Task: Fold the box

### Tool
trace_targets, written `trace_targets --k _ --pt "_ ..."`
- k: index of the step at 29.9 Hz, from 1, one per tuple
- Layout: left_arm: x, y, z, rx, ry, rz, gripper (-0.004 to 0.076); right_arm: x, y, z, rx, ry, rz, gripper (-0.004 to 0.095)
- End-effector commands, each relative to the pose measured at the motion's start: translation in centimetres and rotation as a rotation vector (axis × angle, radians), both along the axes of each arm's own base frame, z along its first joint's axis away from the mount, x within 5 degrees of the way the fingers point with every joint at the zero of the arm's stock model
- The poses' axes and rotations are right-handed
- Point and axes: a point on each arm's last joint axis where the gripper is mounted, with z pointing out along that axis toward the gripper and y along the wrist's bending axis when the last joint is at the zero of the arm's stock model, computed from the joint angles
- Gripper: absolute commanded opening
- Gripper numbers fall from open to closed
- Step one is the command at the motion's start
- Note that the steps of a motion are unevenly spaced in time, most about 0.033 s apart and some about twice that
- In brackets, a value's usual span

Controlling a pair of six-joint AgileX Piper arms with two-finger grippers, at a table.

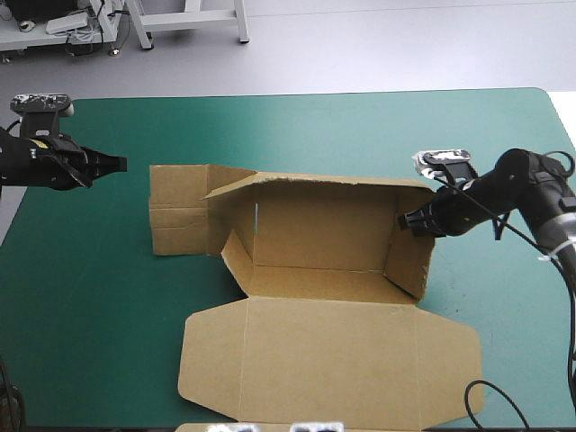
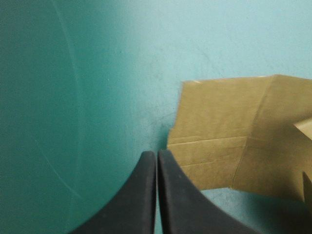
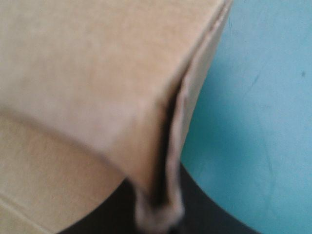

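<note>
Left arm level, jaws together (one arch); right arm bent, jaws pinched

The box is plain brown all over, with no print. Its fold lines show as thin paler stripes and its cut edges as a light, almost white line along the rim. Its raised walls look a shade darker than the flat lid, and a short whitish streak marks the back wall near the left corner. Around the box the table cover is an even teal-green, unpatterned but for faint pale scratches left of the box. The left gripper and the right gripper are plain matt black
</note>
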Motion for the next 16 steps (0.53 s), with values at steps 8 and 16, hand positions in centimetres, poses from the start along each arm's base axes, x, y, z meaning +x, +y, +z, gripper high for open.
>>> trace_targets --k 8,16 --pt "-0.6 -0.3 -0.7 -0.026 0.009 -0.006 -0.0004 4.5 3.4 -2.5 -0.029 -0.177 -0.024 0.0071" --pt "-0.7 -0.3 -1.0 -0.027 0.030 -0.009 -0.0007 5.7 3.5 -3.3 -0.028 -0.183 -0.068 0.0412"
